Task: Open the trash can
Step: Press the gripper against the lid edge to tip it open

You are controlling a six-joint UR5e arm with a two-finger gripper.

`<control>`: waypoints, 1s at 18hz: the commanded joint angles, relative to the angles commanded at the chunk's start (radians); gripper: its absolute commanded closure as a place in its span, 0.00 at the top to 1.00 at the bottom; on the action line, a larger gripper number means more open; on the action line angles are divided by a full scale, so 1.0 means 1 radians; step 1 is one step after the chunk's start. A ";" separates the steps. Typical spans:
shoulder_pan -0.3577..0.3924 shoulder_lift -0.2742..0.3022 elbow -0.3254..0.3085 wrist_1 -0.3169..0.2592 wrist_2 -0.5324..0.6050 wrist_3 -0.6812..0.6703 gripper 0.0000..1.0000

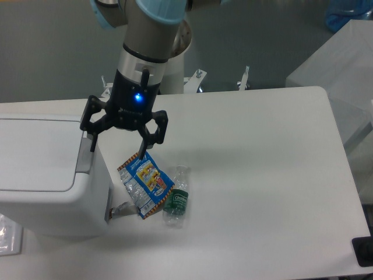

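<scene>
Your trash can (44,175) sat at the desk's (262,175) left edge, lid shut, long axis running left-right, grey tab (85,156) facing right. The hand (118,144) hung spread wide over that tab corner, holding nothing. Beside it lay a snack bag (144,182) and a bottle (176,201), green label unreadable.

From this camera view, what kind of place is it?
Probably a robotics lab or test station, not a home: a robot arm's gripper hangs over a plain white table set with a white trash can, a snack packet and a small bottle.
</scene>
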 joint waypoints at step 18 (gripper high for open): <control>-0.011 -0.025 -0.002 0.000 0.000 -0.028 1.00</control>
